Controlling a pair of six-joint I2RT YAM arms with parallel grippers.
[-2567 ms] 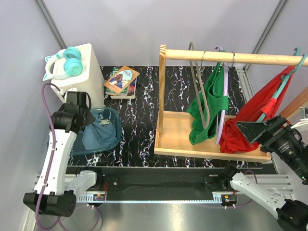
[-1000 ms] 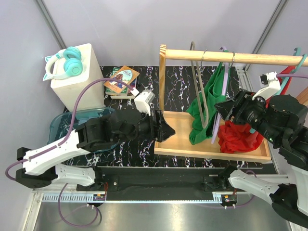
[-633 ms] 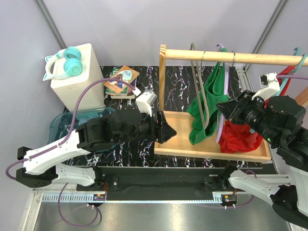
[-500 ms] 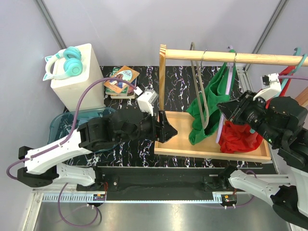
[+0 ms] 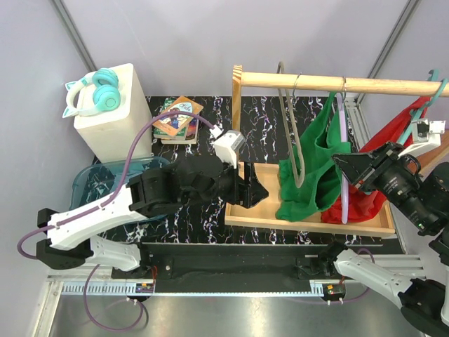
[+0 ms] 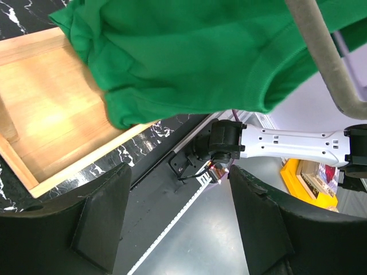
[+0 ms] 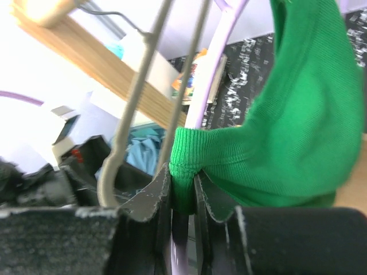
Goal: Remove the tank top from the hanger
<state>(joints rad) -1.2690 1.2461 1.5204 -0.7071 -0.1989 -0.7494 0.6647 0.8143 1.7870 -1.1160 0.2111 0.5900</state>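
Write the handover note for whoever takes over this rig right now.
Right pincer: shut on a hemmed edge of the green tank top, beside the lilac hanger.
Left pincer: open, holding nothing, left of the top, well above the rack's wooden base.
The top hangs on the lilac hanger from the wooden rail.
Done: grip taken. Left to do: pull the top off the hanger.

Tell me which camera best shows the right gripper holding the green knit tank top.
Right wrist: close up, the right gripper pinches a ribbed edge of the green knit tank top. Top external shows that small; left wrist shows only hanging fabric.
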